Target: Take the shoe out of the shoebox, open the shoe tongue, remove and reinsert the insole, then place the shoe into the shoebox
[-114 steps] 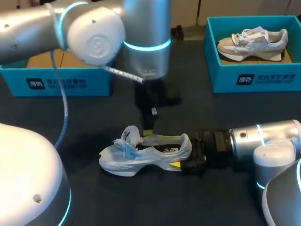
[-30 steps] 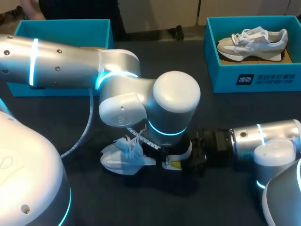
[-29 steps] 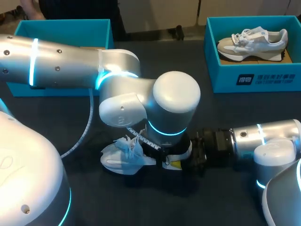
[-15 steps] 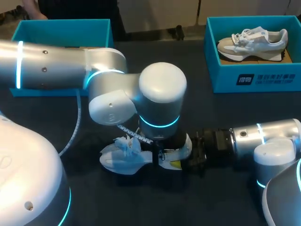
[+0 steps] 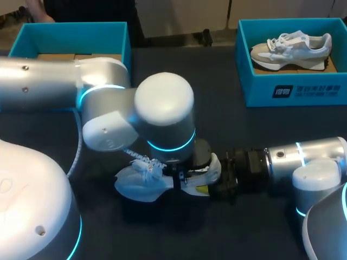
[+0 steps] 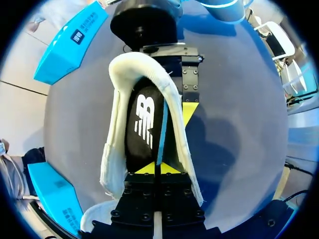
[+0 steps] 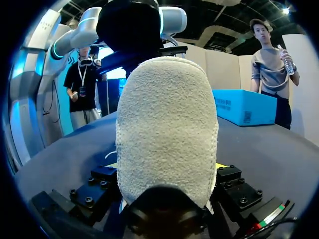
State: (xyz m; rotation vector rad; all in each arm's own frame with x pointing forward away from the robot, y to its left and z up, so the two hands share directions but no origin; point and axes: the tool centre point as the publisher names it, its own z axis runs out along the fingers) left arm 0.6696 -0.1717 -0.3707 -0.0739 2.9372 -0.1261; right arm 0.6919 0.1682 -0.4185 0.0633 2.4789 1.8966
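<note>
White shoe [image 5: 138, 185] under L arm [image 5: 162, 116], claw [image 6: 155, 169] pinching insole [image 6: 144, 124]; teal shoebox [image 5: 309, 91] beyond.

White letter logo [image 6: 144, 122] on the black insole [image 6: 143, 155]; small white print [image 5: 306, 91] on the shoebox [image 5: 255, 89].

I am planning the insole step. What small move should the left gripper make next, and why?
Probably lift the left gripper slowly, drawing the insole out of the shoe: its tips look closed on the insole's edge, and the right gripper clamps the heel, so the shoe should stay down.
</note>
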